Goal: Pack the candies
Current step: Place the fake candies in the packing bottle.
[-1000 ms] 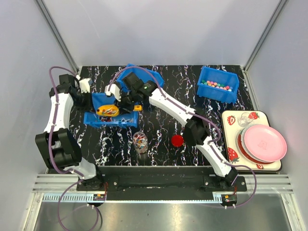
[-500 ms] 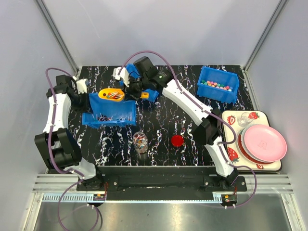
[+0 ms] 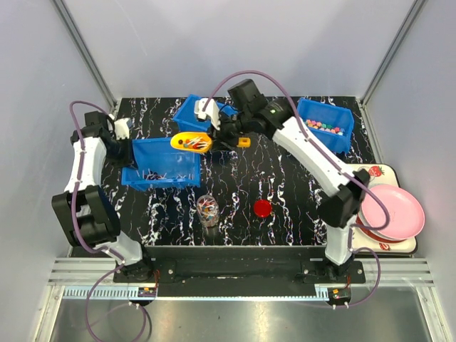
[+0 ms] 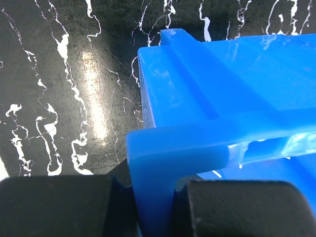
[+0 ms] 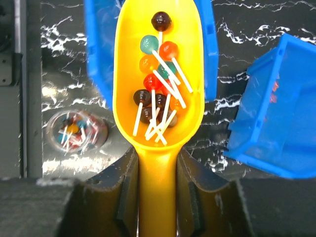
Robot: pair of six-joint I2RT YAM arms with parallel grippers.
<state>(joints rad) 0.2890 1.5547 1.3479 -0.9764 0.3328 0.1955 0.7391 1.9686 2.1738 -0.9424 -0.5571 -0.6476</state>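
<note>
Candies (image 5: 158, 94), little red, orange, teal and dark balls on white sticks, are piled in the yellow scoop (image 3: 191, 142). Right gripper (image 5: 158, 182) is clamped on its handle. Scoop tip overhangs the left bin (image 3: 162, 165)'s 3 o'clock edge, and the left gripper (image 4: 153, 197) is pinched on that bin's rim. Back bin (image 3: 194, 112) sits close at 12. Jar (image 3: 207, 210) is at the scoop's 6, bare table between, lid (image 3: 263, 208) at the jar's 3.
</note>
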